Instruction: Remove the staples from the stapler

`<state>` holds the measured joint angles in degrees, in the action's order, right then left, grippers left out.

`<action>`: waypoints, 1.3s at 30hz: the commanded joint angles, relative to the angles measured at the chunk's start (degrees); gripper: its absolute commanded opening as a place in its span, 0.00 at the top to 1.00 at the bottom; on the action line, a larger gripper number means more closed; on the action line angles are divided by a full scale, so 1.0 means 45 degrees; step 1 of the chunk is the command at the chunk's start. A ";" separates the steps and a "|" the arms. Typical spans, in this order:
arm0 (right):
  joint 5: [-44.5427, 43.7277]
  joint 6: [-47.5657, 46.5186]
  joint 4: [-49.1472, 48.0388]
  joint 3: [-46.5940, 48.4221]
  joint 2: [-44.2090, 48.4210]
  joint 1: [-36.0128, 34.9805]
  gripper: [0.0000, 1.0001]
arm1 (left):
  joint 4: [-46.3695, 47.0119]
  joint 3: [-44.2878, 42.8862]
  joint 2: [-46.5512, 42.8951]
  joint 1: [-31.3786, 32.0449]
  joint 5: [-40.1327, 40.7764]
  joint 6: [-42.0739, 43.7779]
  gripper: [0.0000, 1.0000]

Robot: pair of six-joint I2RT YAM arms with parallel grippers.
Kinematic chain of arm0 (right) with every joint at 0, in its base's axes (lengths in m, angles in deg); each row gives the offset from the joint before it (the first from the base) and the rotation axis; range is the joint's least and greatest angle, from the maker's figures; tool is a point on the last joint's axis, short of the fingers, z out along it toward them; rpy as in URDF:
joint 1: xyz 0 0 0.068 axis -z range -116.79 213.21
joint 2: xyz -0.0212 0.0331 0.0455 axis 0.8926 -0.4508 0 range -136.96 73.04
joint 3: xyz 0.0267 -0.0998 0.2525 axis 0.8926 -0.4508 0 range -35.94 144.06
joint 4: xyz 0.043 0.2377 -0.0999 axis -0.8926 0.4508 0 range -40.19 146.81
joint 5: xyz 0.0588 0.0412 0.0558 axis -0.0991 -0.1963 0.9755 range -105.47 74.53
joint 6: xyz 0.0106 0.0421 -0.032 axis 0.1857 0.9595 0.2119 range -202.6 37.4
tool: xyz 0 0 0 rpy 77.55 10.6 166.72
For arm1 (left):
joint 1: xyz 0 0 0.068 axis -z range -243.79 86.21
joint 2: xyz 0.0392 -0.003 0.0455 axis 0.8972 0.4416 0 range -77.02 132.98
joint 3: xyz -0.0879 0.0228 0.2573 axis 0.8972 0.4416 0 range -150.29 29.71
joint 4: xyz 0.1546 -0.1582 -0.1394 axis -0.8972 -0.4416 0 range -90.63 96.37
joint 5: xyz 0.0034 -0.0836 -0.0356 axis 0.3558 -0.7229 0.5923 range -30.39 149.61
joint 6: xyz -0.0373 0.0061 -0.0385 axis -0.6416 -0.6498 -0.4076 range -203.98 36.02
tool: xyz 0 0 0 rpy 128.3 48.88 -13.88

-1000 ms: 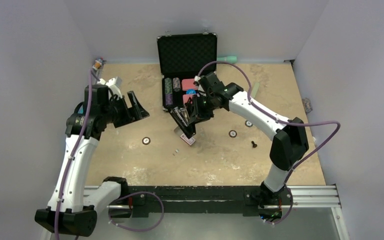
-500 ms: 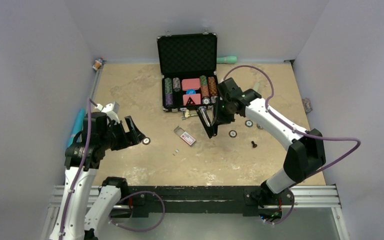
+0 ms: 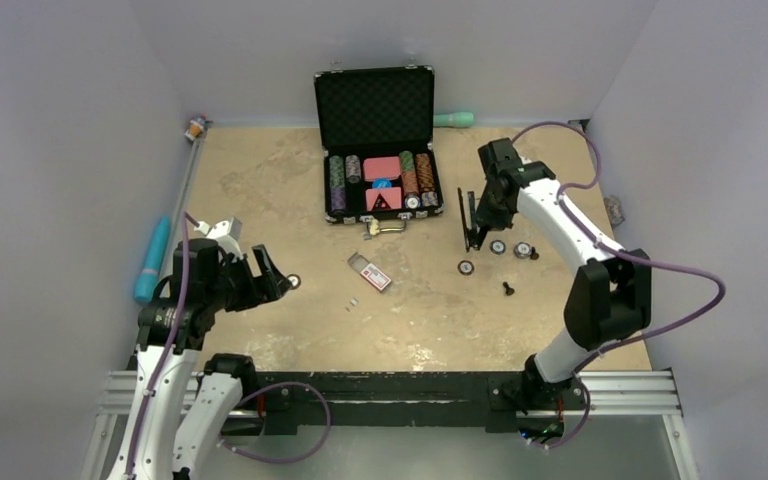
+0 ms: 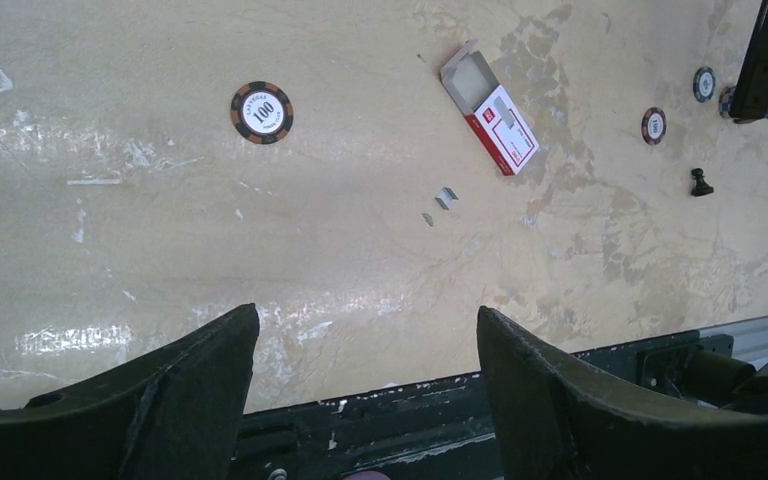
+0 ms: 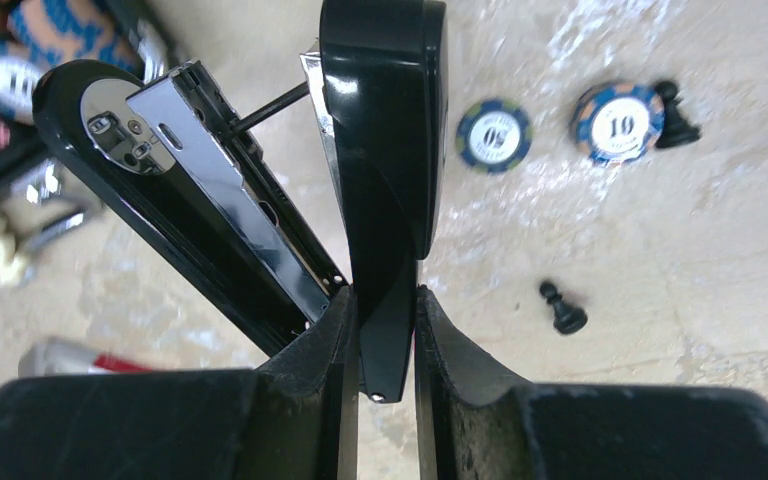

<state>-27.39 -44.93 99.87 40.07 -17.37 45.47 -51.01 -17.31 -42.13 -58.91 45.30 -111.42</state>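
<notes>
Between the fingers of the right gripper the stapler is clamped, hinged open over the desk; the staples lie well apart, nearer the wide-spread left gripper. Better to lower it slowly, grip firm.

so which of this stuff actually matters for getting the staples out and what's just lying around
Job in hand:
stapler, hinged open in the right claw
staples, lying loose

Just lying about:
red-and-white box
chip case
loose chips
pawn
blue tube
</notes>
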 commanded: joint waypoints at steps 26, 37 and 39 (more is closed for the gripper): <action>-0.8189 0.3046 0.3690 1.0255 -0.7754 0.0609 1.00 | 0.0863 0.0174 -0.0320 0.0214 -0.0163 0.0063 0.19; -0.3529 0.1188 0.2629 0.8967 -0.4559 -0.0622 1.00 | 0.2804 0.0082 0.1033 0.0380 -0.3032 -0.0066 0.13; -0.1683 0.0379 0.1392 0.7829 -0.3234 -0.1156 1.00 | 0.4906 0.0319 0.1336 0.0379 -0.4989 -0.1264 0.13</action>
<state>-47.94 -37.06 114.40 79.52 -46.46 43.94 -44.65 -16.50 -38.30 -57.62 38.07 -111.61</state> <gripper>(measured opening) 0.209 0.870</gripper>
